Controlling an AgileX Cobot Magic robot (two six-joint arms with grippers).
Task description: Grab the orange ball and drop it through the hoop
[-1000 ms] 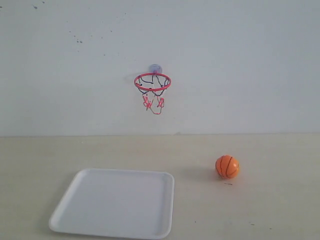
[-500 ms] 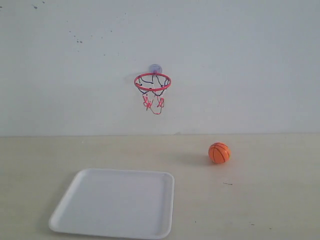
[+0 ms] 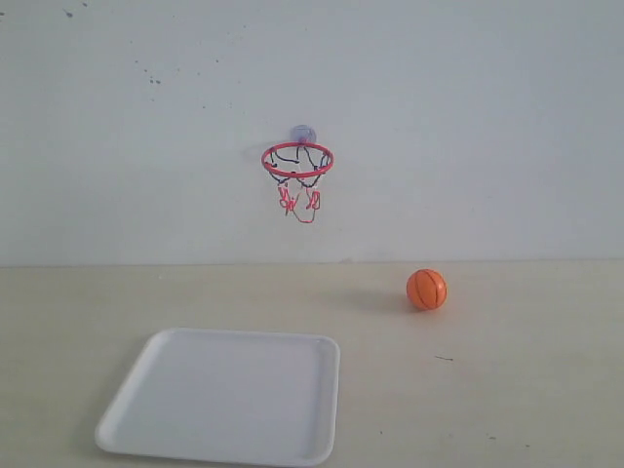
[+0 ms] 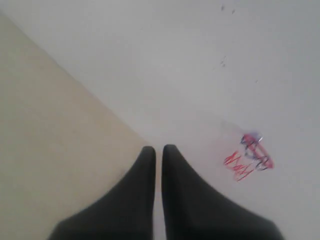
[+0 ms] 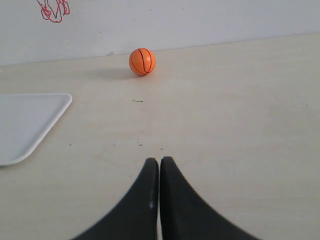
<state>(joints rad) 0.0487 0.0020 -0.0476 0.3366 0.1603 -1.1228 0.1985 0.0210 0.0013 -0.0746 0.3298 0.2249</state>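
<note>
The orange ball (image 3: 427, 290) lies on the pale tabletop near the back wall, right of centre; the right wrist view shows the orange ball (image 5: 142, 61) well beyond my right gripper (image 5: 159, 161), which is shut and empty. The hoop (image 3: 297, 161), a red ring with a red-and-black net, hangs on the white wall from a greyish suction cup (image 3: 303, 133). My left gripper (image 4: 158, 149) is shut with nothing in it, and the hoop (image 4: 249, 159) appears blurred beyond it. Neither gripper appears in the exterior view.
A white square tray (image 3: 302, 444) sits on the table at the front left, below the hoop; its corner (image 5: 57, 104) shows in the right wrist view. The table meets the white wall (image 3: 487, 146) just behind the ball.
The ball has rolled away from the camera toward the wall and slightly left. Its motion over the last half second is small. The hoop and tray have stayed put.
</note>
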